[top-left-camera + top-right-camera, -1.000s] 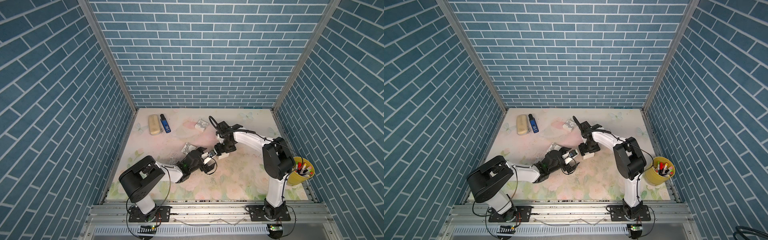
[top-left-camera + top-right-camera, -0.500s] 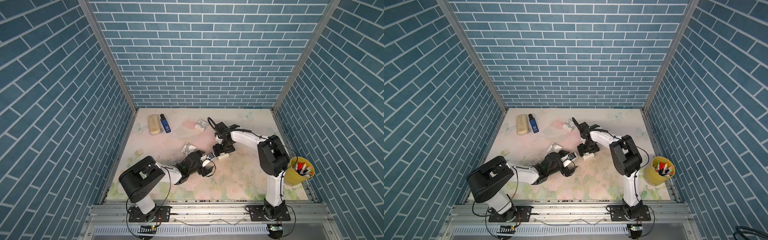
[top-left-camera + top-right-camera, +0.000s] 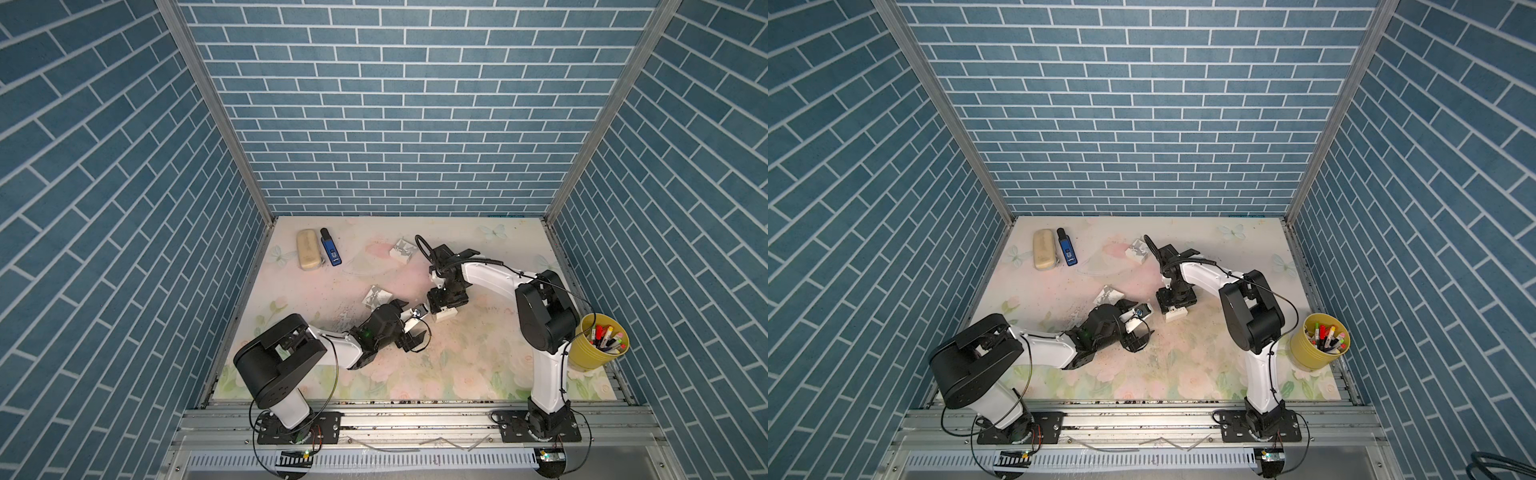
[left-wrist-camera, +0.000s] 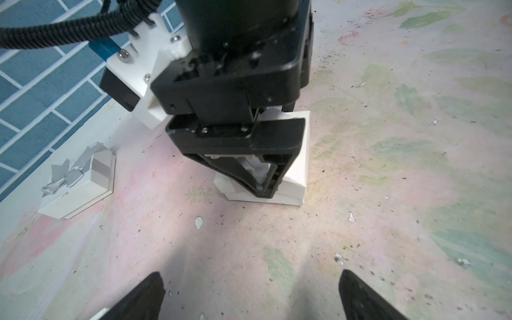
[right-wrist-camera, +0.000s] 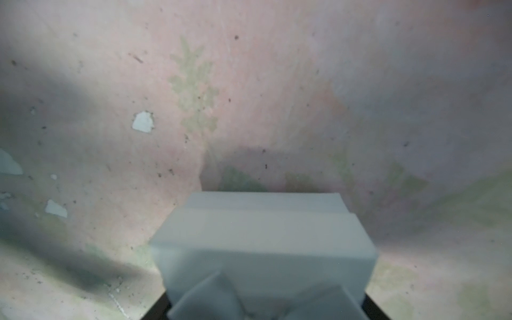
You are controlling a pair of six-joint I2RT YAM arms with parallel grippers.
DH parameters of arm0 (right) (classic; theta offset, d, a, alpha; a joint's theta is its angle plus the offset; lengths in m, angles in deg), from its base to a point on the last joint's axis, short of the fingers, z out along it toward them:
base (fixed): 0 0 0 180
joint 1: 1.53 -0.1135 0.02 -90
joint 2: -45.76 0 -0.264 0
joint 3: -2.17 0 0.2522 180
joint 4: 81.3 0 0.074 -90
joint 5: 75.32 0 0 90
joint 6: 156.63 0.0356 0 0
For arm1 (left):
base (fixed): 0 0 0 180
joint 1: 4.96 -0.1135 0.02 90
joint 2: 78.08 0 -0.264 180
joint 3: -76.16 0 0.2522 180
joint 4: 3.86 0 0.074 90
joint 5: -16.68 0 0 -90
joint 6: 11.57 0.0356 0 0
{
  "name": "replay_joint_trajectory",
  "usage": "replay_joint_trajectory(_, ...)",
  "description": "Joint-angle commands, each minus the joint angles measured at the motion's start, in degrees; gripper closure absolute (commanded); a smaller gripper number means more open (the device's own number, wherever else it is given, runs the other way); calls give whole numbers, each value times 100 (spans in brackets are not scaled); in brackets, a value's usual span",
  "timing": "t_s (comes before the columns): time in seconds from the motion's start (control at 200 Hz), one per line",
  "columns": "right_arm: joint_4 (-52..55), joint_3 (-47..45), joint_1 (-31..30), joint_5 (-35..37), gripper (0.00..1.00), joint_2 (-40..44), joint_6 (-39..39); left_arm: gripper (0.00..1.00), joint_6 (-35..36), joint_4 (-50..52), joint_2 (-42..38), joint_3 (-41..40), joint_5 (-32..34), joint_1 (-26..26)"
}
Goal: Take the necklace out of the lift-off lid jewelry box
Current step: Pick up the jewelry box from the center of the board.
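Heads up: your right gripper (image 3: 445, 306) is down over the white jewelry box (image 3: 448, 315) mid-table, fingers (image 4: 273, 180) straddling it on two sides. It looks like contact w/ the lid (image 5: 263, 249), but no view lets you tell whether the jaws have really clamped or just bracket it. The left gripper (image 4: 253, 293) sits just beside, low over the table, jaws spread wide, holding nothing. The necklace isn't visible anywhere; it's prob. inside, since the lid is on. Risks as I judge them: (1) the fingers reach low on the box sides, so if they pinch the base (image 5: 266, 200) along w/ the lid, the whole box comes up & nothing opens. (2) The lid looks a bit askew on the base in the right wrist view, so a straight pull could bind, then pop & toss the box or the chain. (3) Nothing pins the base, as the left isn't touching it, so a snug fit may drag it up. (4) The arms are v. close, so a sideways swing w/ the lid could knock the left wrist. Also don't mix up targets: a bow-topped box (image 3: 377, 296) sits near the left arm & a second gift box (image 3: 404, 250) lies farther back.
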Motion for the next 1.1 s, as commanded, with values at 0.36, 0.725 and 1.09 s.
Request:
replay_joint_trajectory(0.36, -22, -432, 29, -828, 35, 892, 244, 1, -306, -839, 350, -153, -452, -35)
replay_joint_trajectory(0.725, 330, -313, 40, -1117, 35, 1205, 154, 0, -658, -1097, 562, 27, -996, -150)
replay_joint_trajectory(1.09, 631, -188, 38, -1350, 36, 1263, 48, 2, -881, -1151, 651, 332, -1732, -374)
